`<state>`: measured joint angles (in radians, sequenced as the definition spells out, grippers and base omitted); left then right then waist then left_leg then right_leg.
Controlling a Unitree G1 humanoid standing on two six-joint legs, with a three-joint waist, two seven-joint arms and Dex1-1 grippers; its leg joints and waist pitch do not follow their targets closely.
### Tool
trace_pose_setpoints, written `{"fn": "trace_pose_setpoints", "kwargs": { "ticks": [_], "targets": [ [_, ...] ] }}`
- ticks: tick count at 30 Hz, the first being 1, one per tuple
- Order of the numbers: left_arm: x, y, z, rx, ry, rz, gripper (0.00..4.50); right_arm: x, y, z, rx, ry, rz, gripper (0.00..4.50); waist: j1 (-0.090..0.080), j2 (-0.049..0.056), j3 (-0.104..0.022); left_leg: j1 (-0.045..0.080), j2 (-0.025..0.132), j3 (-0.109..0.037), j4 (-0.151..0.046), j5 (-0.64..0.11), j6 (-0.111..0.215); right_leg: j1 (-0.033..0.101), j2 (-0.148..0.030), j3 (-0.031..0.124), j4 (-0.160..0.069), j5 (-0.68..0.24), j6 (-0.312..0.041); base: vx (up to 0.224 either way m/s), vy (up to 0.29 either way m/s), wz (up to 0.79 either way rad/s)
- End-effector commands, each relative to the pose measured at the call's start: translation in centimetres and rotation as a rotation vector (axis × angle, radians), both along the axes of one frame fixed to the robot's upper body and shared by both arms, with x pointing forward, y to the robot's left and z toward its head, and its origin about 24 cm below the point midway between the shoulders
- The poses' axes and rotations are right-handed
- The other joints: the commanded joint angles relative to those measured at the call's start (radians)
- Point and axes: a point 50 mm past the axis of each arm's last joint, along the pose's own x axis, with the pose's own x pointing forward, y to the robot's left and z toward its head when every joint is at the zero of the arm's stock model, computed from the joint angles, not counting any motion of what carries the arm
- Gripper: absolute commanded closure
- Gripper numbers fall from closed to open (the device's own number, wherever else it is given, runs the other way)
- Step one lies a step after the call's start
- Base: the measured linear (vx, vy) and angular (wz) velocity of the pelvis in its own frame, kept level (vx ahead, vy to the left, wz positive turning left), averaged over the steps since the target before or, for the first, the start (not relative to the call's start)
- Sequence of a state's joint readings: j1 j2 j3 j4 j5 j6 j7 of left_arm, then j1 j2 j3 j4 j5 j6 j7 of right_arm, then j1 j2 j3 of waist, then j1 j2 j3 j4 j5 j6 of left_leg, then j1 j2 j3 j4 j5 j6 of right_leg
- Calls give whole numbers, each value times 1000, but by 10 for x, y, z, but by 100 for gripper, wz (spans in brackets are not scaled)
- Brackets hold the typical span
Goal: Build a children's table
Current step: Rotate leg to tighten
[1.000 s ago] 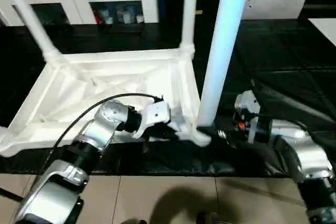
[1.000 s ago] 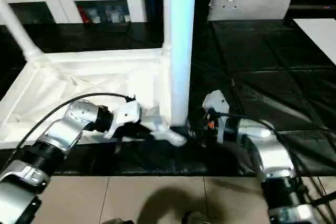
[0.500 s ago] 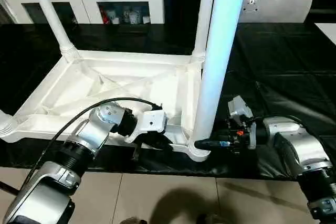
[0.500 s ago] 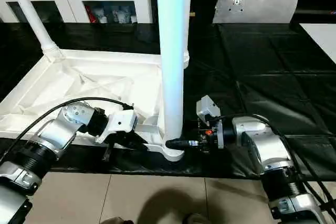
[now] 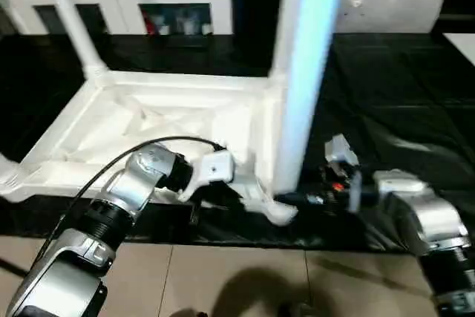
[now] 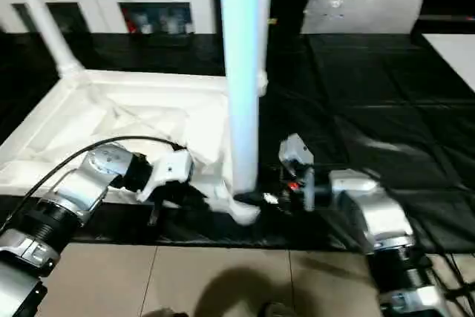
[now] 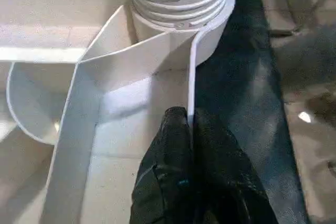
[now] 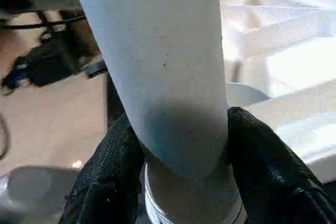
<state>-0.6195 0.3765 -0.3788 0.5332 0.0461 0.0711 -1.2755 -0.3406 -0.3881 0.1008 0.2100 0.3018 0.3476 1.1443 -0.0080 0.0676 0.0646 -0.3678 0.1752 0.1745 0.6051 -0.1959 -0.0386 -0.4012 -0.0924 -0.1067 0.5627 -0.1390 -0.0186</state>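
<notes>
Black-covered surface [image 5: 415, 109] at frame centre bearing upturned table top [image 5: 148, 120]; two far legs seated; near-right leg [image 5: 300, 87] entering socket, clasped by right tool [image 8: 181, 145]; left tool [image 7: 190, 129] pinching rim; near-left corner unclear.

white plastic table top [image 5: 156, 120] lies upside down on dark surface, x-ribbed underside up. near-right leg [image 5: 300, 72] stands upright in corner socket [image 5: 276, 209], threaded collar not yet fully seated. far-left leg [image 5: 70, 16] tilted, far-right leg [image 6: 261, 79] upright, both socketed.
</notes>
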Motion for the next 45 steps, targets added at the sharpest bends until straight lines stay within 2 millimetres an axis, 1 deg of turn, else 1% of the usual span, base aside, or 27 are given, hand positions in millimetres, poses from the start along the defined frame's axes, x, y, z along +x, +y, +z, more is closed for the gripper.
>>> {"fn": "trace_pose_setpoints", "kwargs": {
  "ticks": [1, 2, 3, 4, 5, 7, 9, 10, 12, 13, 14, 15, 16, 19, 22, 24, 26, 28, 29, 30, 31, 32, 35, 37, 39, 41, 45],
  "targets": [
    [10, -21, 9, -76, -45, 94, 450, 7, 17, -14, -1, 43, -199, 246, -9, -18, -61, 7, 43, -18, -74, -270, 49, 43, -56, 40, -84, -530, -135, 0, 0, 0],
    [15, -27, 10, -94, -56, 144, 450, 10, 23, -17, 3, 45, -278, 246, -14, -17, -60, 9, 42, -22, -75, -287, 37, 42, -57, 36, -86, -553, -128, 0, 0, 0],
    [21, -38, 13, -122, -79, 223, 450, 13, 33, -18, 24, 50, -374, 246, -30, -16, -58, 6, 38, -28, -75, -313, 22, 46, -58, 29, -90, -592, -102, 0, 0, 0],
    [22, -39, 14, -125, -82, 232, 450, 14, 34, -18, 26, 50, -384, 246, -40, -16, -59, 11, 34, -29, -74, -334, 20, 41, -56, 24, -100, -616, -85, 0, 0, 0],
    [23, -41, 14, -128, -84, 240, 450, 14, 35, -18, 29, 50, -392, 246, -45, -19, -60, 12, 34, -31, -73, -343, 24, 42, -57, 24, -102, -614, -83, 0, 0, 0],
    [29, -57, 19, -162, -90, 336, 450, 22, 46, -16, 63, 72, -567, 246, -67, -16, -62, 5, 35, -30, -74, -339, 44, 42, -56, 27, -100, -566, -103, 0, 0, 0],
    [32, -68, 22, -187, -99, 402, 450, 29, 52, -15, 71, 86, -679, 246, -80, -14, -63, -2, 32, -31, -75, -328, 51, 46, -56, 26, -99, -540, -111, 0, 0, 0],
    [35, -75, 24, -199, -112, 444, 450, 33, 56, -14, 79, 92, -737, 246, -81, -15, -65, 3, 30, -29, -72, -321, 58, 42, -55, 26, -100, -530, -116, 0, 0, 0],
    [37, -90, 28, -226, -139, 493, 450, 40, 64, -11, 98, 93, -835, 246, -89, -15, -66, -3, 27, -28, -69, -300, 68, 45, -55, 25, -100, -514, -124, 0, 0, 0],
    [37, -90, 28, -226, -139, 493, 450, 40, 64, -11, 98, 93, -835, 246, -90, -15, -67, -3, 28, -28, -69, -289, 75, 46, -56, 25, -100, -497, -126, 0, 0, 0],
    [38, -93, 29, -233, -148, 502, 450, 41, 65, -9, 121, 87, -834, 211, -90, -12, -68, -4, 29, -29, -69, -281, 80, 48, -56, 26, -98, -479, -130, 0, 0, 0],
    [38, -93, 29, -234, -149, 503, 450, 41, 65, -9, 124, 87, -834, 190, -91, -13, -71, -10, 32, -29, -69, -254, 95, 52, -56, 29, -91, -420, -144, 0, 0, 0],
    [37, -94, 30, -230, -154, 484, 450, 42, 63, -8, 139, 81, -842, 190, -90, -15, -73, -13, 34, -28, -68, -228, 113, 56, -56, 30, -84, -366, -161, 0, 0, 0],
    [34, -88, 26, -195, -162, 428, 450, 38, 52, -11, 115, 70, -844, 166, -85, -15, -76, -19, 35, -26, -64, -166, 155, 62, -59, 31, -72, -275, -196, 0, 0, 0],
    [31, -77, 19, -159, -159, 393, 450, 34, 39, -13, 94, 44, -842, 143, -79, -13, -77, -21, 37, -27, -63, -139, 170, 67, -61, 31, -66, -242, -205, 0, 0, 0],
    [30, -71, 17, -148, -155, 381, 450, 32, 30, -13, 84, 26, -827, 123, -75, -7, -76, -17, 40, -28, -63, -133, 170, 66, -60, 30, -64, -229, -211, 0, 0, 0],
    [29, -63, 14, -134, -157, 359, 450, 30, 21, -11, 72, 2, -794, 105, -72, -10, -74, -17, 40, -27, -65, -151, 166, 66, -59, 29, -68, -248, -213, 0, 0, 0],
    [25, -49, 7, -96, -153, 296, 450, 25, 3, -6, 40, -65, -687, 92, -67, -10, -72, -15, 42, -27, -67, -190, 151, 68, -58, 29, -73, -296, -200, 0, 0, 0],
    [25, -49, 7, -96, -153, 296, 450, 25, 3, -6, 40, -65, -687, 82, -63, -9, -71, -14, 44, -27, -68, -202, 146, 67, -59, 32, -73, -305, -198, 0, 0, 0],
    [23, -44, 5, -84, -140, 271, 450, 22, -3, -3, 13, -92, -617, 73, -63, -7, -70, -12, 44, -25, -68, -207, 143, 63, -59, 33, -73, -310, -199, 0, 0, 0],
    [21, -40, 4, -72, -128, 250, 450, 19, -7, -1, -20, -126, -542, 73, -58, -7, -72, -10, 45, -27, -68, -219, 136, 65, -58, 32, -73, -311, -200, 0, 0, 0],
    [20, -39, 4, -73, -129, 236, 450, 19, -8, 0, -30, -137, -520, 73, -57, -9, -71, -13, 46, -28, -69, -217, 136, 66, -58, 32, -71, -305, -200, 0, 0, 0],
    [18, -35, 4, -69, -115, 193, 450, 16, -13, 4, -46, -157, -433, 73, -56, -7, -70, -12, 45, -26, -69, -235, 133, 64, -59, 32, -73, -326, -197, 0, 0, 0],
    [12, -30, 4, -59, -83, 94, 450, 12, -16, 10, -58, -181, -275, 73, -52, -8, -71, -12, 46, -27, -69, -228, 137, 65, -60, 33, -71, -315, -202, 0, 0, 0],
    [11, -29, 4, -53, -84, 64, 450, 10, -17, 12, -59, -187, -232, 73, -47, -7, -73, -12, 49, -26, -67, -207, 148, 64, -60, 36, -66, -280, -213, 0, 0, 0],
    [7, -23, 6, -18, -86, -27, 450, 5, -20, 17, -53, -162, -65, 73, -32, -12, -74, -10, 51, -25, -67, -192, 159, 65, -60, 37, -62, -257, -223, 0, 0, 0],
    [5, -19, 7, 4, -69, -89, 450, 5, -21, 18, -68, -122, 21, 99, -10, -10, -74, -5, 56, -22, -68, -178, 154, 61, -58, 37, -58, -257, -229, 0, 0, 0]
  ]
}}
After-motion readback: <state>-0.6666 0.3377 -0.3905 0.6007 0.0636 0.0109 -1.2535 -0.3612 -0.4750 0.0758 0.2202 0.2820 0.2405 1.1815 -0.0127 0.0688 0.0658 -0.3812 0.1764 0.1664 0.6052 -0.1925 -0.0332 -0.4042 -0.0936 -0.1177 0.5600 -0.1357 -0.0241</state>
